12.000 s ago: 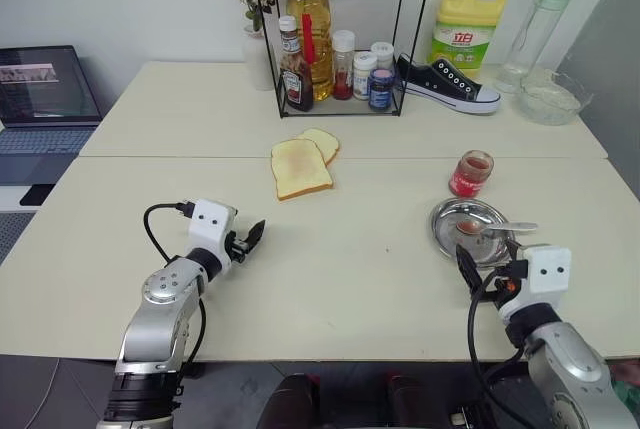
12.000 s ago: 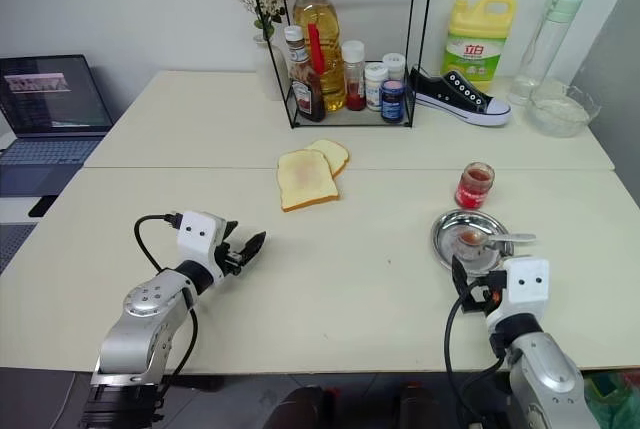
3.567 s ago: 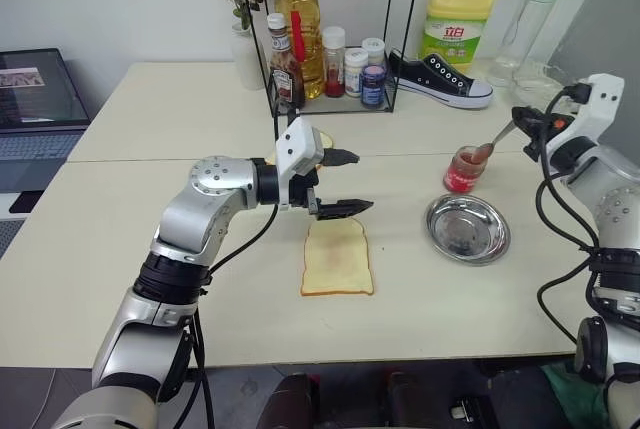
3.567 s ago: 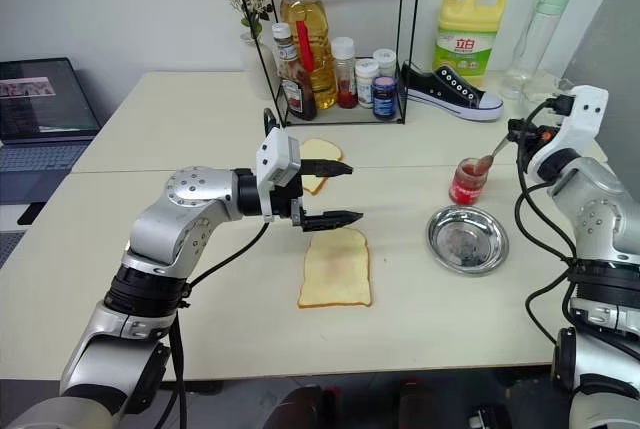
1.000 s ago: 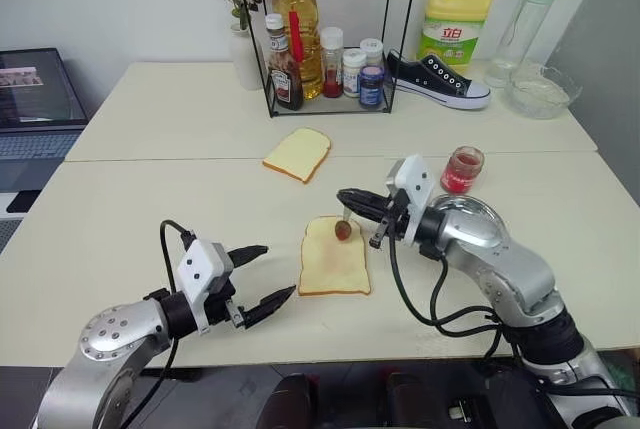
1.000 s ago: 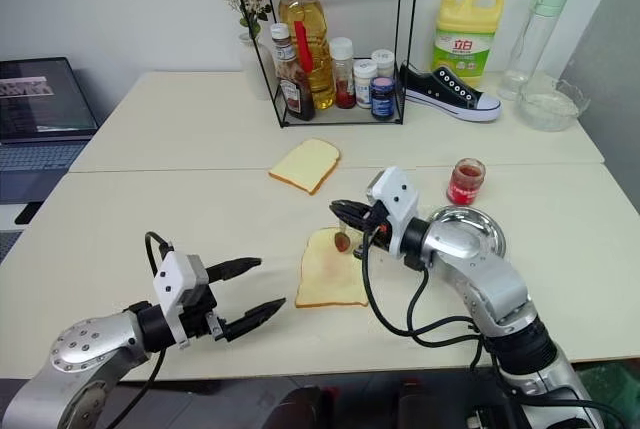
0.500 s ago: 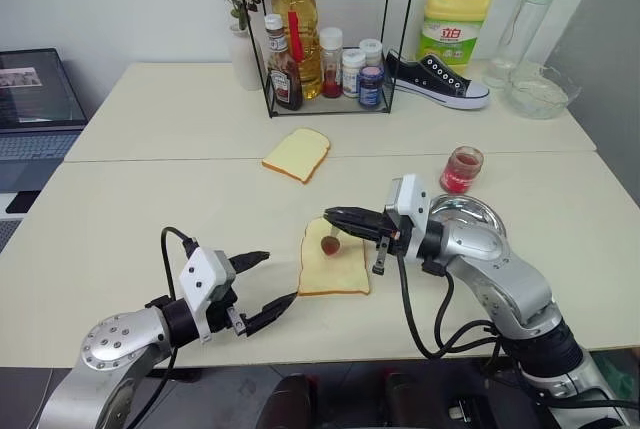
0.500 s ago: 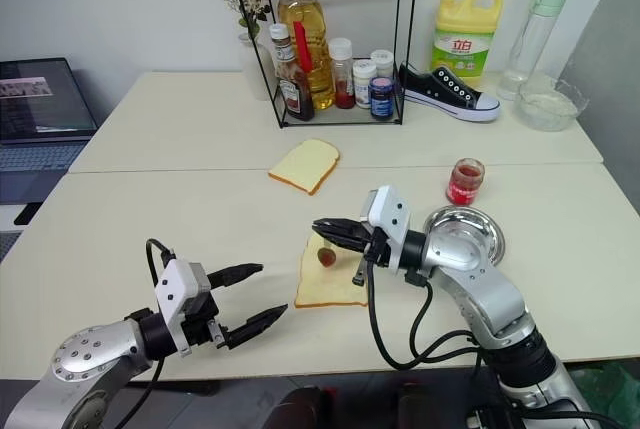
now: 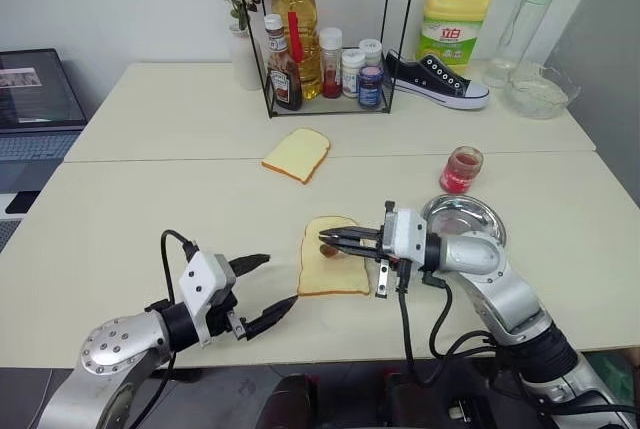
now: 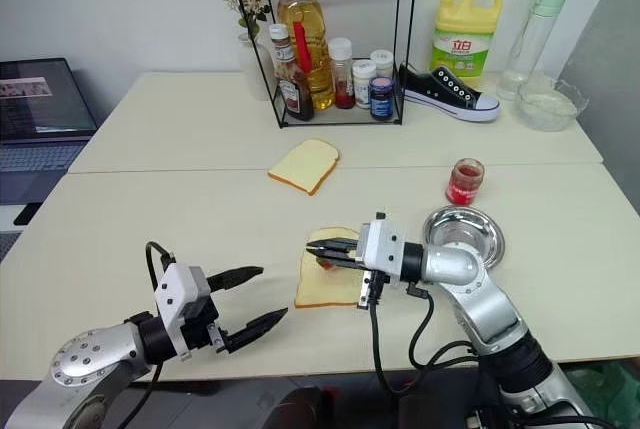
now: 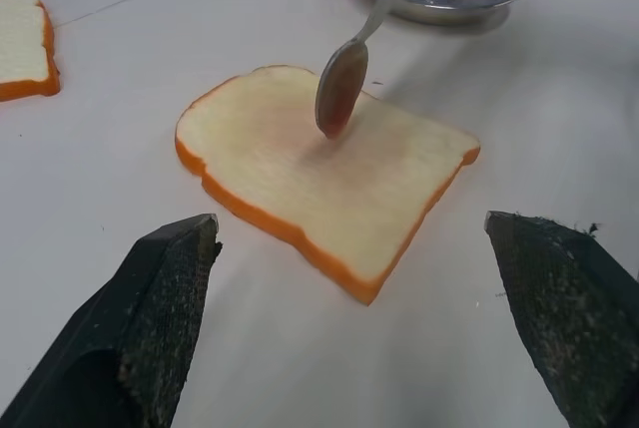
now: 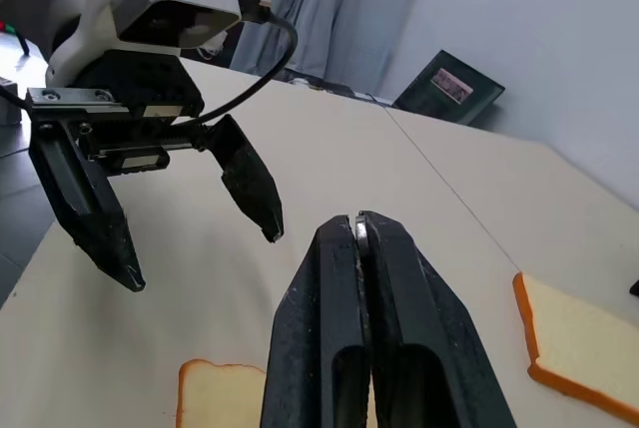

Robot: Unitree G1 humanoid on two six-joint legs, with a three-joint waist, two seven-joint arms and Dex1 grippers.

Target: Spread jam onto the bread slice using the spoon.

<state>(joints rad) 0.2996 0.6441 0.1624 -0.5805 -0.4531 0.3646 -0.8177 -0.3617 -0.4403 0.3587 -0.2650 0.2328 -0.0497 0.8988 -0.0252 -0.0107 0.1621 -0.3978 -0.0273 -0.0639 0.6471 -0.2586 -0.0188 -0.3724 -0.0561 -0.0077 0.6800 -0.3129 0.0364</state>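
The bread slice [image 9: 335, 269] lies flat on the table in front of me, pale yellow with a tan crust. My right gripper [image 9: 325, 240] points left over its far part, shut on the thin handle of the spoon [image 11: 351, 66]. The spoon's bowl hangs tip down and touches the slice. Reddish-brown jam [image 11: 341, 101] coats the bowl, and a faint pink smear [image 11: 290, 134] shows on the bread beside it. My left gripper [image 9: 279, 280] hovers open just left of the slice, nothing between its fingers [image 11: 155, 333].
The round steel dish [image 9: 470, 219] and the red jam jar [image 9: 460, 169] stand right of the bread. A second, plain slice [image 9: 297, 154] lies farther back. A wire rack of bottles [image 9: 330, 39], a shoe [image 9: 437, 84], a yellow jug [image 9: 457, 19] and a laptop [image 9: 35, 99] line the back.
My right gripper has shut on the spoon and carried it from the dish over to the slice. The left gripper has risen a little, turned and opened wider.
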